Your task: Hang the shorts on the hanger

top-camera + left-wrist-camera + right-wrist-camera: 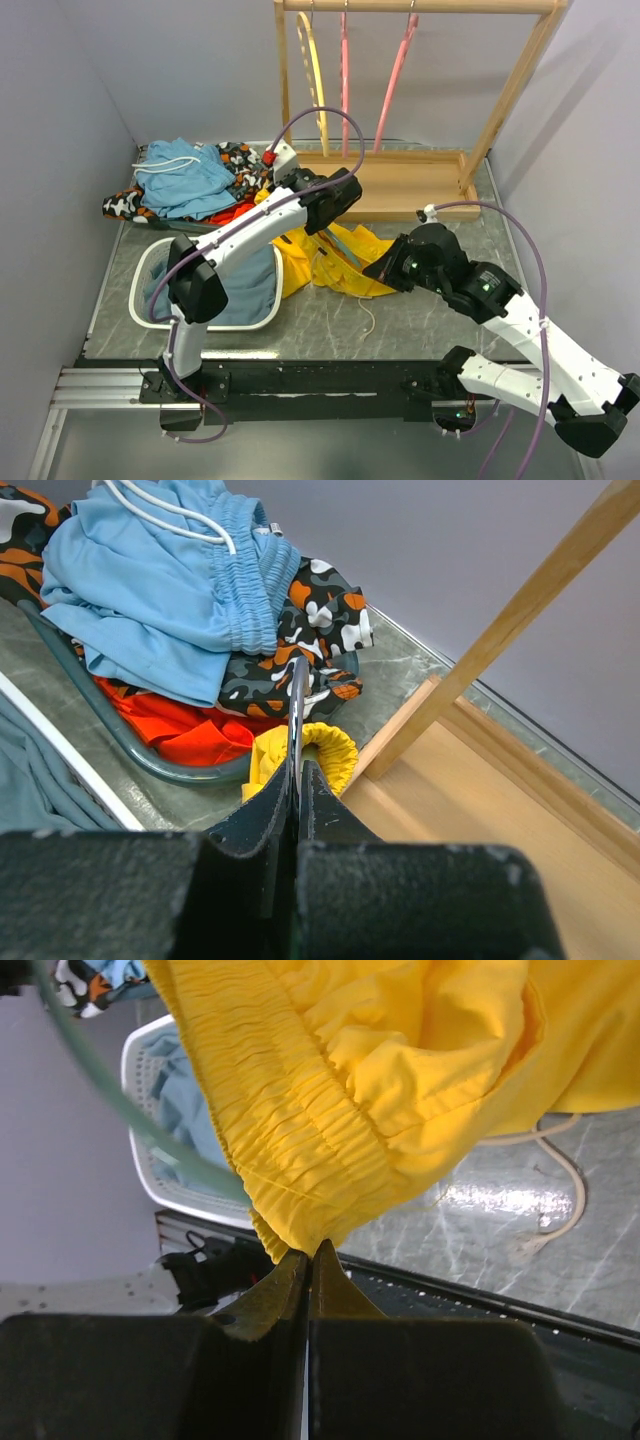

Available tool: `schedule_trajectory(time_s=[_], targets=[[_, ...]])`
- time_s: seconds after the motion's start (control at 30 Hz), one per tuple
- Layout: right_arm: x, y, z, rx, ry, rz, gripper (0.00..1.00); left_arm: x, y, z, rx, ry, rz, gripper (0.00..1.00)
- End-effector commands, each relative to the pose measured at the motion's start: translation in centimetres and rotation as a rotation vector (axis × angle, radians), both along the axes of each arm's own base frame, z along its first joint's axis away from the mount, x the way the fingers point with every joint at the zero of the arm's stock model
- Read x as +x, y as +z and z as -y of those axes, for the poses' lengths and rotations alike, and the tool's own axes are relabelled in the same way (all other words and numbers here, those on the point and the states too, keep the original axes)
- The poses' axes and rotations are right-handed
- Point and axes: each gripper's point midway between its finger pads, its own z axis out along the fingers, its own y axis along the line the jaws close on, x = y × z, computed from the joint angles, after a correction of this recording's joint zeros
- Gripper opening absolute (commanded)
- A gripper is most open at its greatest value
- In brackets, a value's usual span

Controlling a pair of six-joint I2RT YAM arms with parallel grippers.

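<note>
The bright yellow shorts (340,262) hang bunched above the middle of the table, and their gathered waistband (300,1140) fills the right wrist view. My right gripper (310,1250) is shut on the waistband's lower edge; in the top view it (380,268) sits at the shorts' right side. The pale teal hanger (120,1100) runs as a thin arm beside the waistband, partly inside the fabric (345,246). My left gripper (298,765) is shut on the hanger's metal hook (296,705), just above the shorts (325,750). The rest of the hanger is hidden.
A dark tray (130,748) at the back left holds light blue shorts (185,178), a camouflage garment (320,630) and an orange one (170,720). A white basket (150,262) with grey-blue cloth stands front left. The wooden rack (400,185) carries pink hangers (395,80) and a yellow hanger (312,70).
</note>
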Motion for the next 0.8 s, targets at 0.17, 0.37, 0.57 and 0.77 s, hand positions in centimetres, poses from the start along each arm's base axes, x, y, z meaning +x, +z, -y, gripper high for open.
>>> schedule_trajectory(time_s=[0.17,0.37,0.57,0.77], targets=[[-2.2,4.5,0.3,0.031,0.056,-0.005,0.00,1.1,1.9,-2.2,0.086,0.065,0.066,0.01],[-1.8,5.9,-2.0,0.110,0.079,-0.049,0.00,1.3,1.6,-1.8,0.076,0.058,0.053,0.01],[0.2,6.9,-4.3,0.167,0.014,-0.065,0.00,1.0,2.1,-0.8,0.060,0.030,0.034,0.01],[2.9,5.2,-4.7,0.142,-0.118,-0.079,0.00,0.1,2.0,-0.1,0.015,-0.016,-0.030,0.01]])
